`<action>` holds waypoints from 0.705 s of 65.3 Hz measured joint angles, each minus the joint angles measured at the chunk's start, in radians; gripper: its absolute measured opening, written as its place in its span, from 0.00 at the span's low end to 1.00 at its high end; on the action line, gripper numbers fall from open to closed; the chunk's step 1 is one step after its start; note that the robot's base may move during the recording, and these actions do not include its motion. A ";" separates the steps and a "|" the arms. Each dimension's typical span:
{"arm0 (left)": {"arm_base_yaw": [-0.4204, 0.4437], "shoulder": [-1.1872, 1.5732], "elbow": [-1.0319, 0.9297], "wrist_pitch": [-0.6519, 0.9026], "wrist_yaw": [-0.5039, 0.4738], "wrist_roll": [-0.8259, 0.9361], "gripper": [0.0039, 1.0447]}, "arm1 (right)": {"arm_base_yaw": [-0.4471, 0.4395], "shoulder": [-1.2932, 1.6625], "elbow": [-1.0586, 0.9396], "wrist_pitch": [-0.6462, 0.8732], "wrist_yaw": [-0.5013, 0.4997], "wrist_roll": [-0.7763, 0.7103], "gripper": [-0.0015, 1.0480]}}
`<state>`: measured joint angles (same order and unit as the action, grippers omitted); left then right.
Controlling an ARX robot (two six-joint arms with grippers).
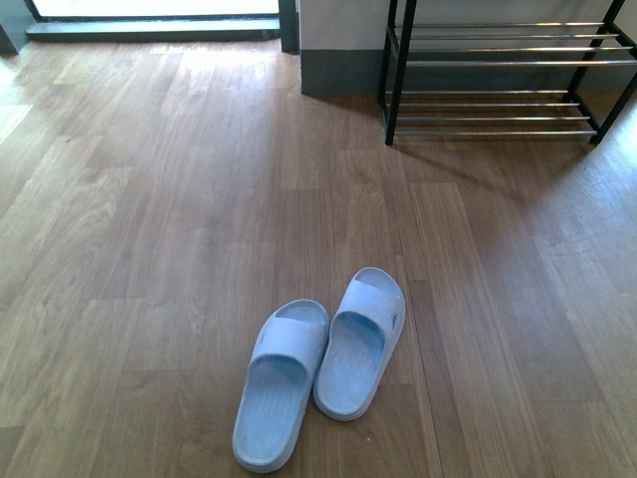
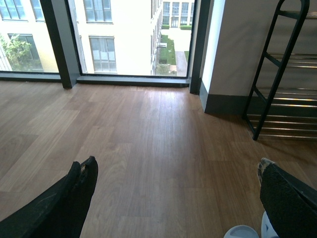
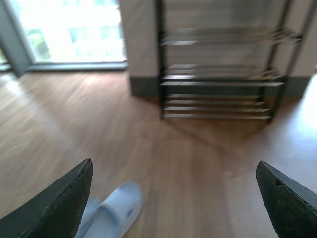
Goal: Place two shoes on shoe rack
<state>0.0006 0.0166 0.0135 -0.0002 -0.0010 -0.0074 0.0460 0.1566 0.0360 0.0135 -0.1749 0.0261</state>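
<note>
Slippers, open floor, rack beyond

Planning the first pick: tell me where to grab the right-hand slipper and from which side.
Probably the strap of the right-hand slipper: it arches over the toe end and opens toward the heel. Come from above on the heel side, with one of the fingers under the arch. The other slipper crowds its inner edge.

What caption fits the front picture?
Two pale blue slippers side by side on the wood floor, shoe rack beyond.
</note>
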 joint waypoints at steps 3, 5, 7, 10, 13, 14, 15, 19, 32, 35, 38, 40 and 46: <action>0.000 0.000 0.000 0.000 0.001 0.000 0.91 | 0.095 0.146 0.000 0.102 0.034 0.013 0.91; 0.000 0.000 0.000 0.000 0.000 0.000 0.91 | 0.152 0.246 0.005 0.179 0.079 0.021 0.91; 0.000 0.000 0.000 0.000 0.000 0.000 0.91 | 0.204 0.357 0.015 0.262 0.113 0.033 0.91; 0.000 0.000 0.000 0.000 0.000 0.000 0.91 | 0.275 0.558 0.044 0.402 0.149 0.051 0.91; 0.000 0.000 0.000 0.000 0.000 0.000 0.91 | 0.320 0.724 0.077 0.507 0.169 0.067 0.91; 0.000 0.000 0.000 0.000 0.000 0.000 0.91 | 0.338 0.806 0.096 0.552 0.179 0.077 0.91; 0.000 0.000 0.000 0.000 0.000 0.000 0.91 | 0.354 0.890 0.118 0.597 0.186 0.089 0.91; 0.000 0.000 0.000 0.000 0.000 0.000 0.91 | 0.392 1.131 0.190 0.694 0.205 0.120 0.91; 0.000 0.000 0.000 0.000 0.000 0.000 0.91 | 0.452 1.783 0.455 0.749 0.283 0.189 0.91; 0.000 0.000 0.000 0.000 0.000 0.000 0.91 | 0.458 1.908 0.527 0.739 0.303 0.195 0.91; 0.000 0.000 0.000 0.000 0.000 0.000 0.91 | 0.462 2.039 0.612 0.726 0.325 0.196 0.91; 0.000 0.000 0.000 0.000 0.000 0.000 0.91 | 0.463 2.137 0.682 0.719 0.345 0.197 0.91; 0.000 0.000 0.000 0.000 0.000 0.000 0.91 | 0.460 2.269 0.792 0.681 0.369 0.201 0.91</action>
<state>0.0006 0.0166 0.0135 -0.0002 -0.0006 -0.0071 0.5064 2.4260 0.8284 0.6949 0.1940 0.2272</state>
